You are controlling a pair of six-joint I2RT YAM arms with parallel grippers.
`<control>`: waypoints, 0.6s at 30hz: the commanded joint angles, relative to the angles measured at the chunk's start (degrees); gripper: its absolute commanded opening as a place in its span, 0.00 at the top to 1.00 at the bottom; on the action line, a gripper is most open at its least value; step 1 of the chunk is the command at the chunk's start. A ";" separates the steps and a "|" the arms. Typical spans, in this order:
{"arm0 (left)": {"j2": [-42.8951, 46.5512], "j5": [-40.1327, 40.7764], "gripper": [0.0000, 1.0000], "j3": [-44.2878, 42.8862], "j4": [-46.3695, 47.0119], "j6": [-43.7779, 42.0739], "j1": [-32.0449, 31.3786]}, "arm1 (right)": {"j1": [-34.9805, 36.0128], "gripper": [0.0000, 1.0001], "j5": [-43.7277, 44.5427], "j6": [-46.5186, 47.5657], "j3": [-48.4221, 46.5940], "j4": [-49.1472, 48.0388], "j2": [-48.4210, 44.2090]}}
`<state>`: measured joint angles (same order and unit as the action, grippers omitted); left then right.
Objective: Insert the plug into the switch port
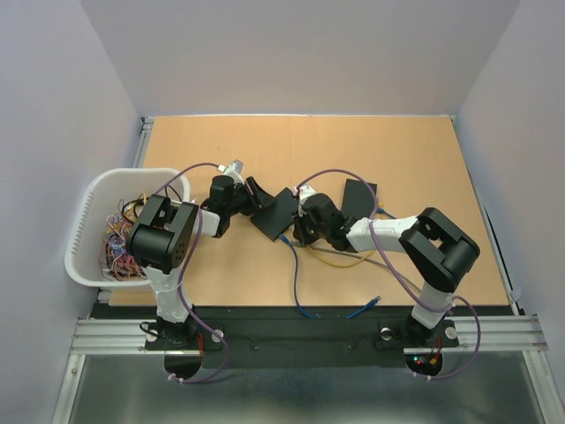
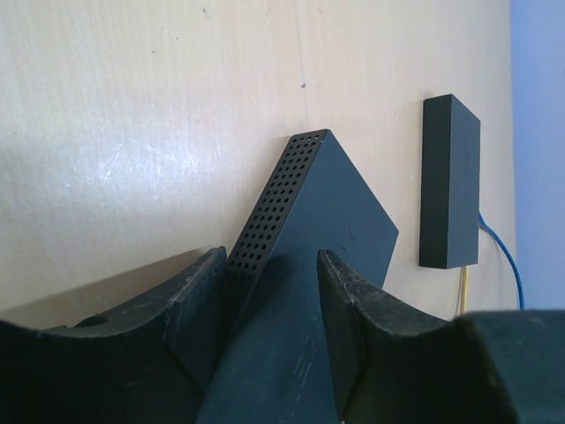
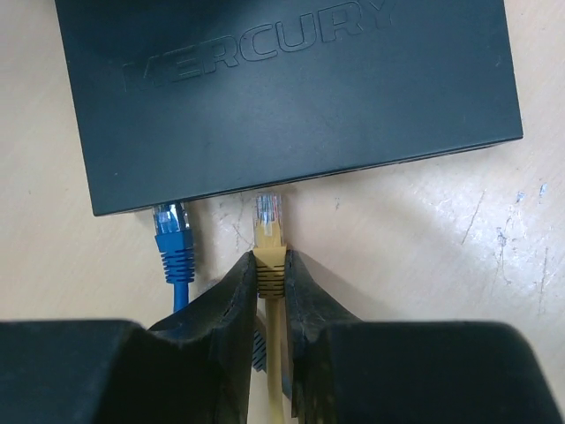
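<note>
The black switch, marked MERCURY, lies on the wooden table with its port edge toward my right gripper. That gripper is shut on the yellow plug at its ribbed boot. The plug's clear tip sits just short of the switch's edge, beside a blue plug seated in the neighbouring port. From above, the switch lies between both grippers. My left gripper is closing on the switch at its other end, one finger against the perforated side. From above, the left gripper and the right gripper face each other.
A second black box lies just right of the switch, with blue and yellow cables at its near right corner. A blue cable runs to the near table edge. A white basket of tangled wires stands at the left edge.
</note>
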<state>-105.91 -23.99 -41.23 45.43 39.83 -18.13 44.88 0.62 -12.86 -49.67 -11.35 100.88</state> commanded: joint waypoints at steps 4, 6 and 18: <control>0.09 -3.35 0.45 1.15 3.61 -0.98 0.02 | 0.47 0.99 1.39 -0.23 -1.39 -2.62 0.10; 0.00 -3.70 0.45 1.15 3.79 -1.25 0.02 | 0.47 1.00 1.58 -0.41 -2.27 -2.36 1.15; -0.88 -4.66 0.48 3.79 6.25 -1.78 -0.33 | 0.47 1.00 1.13 -1.11 -6.57 -1.65 2.92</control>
<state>-106.02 -25.08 -39.31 49.87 38.28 -17.74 44.95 1.10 -13.32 -52.36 -9.93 102.54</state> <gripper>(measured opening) 0.533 0.208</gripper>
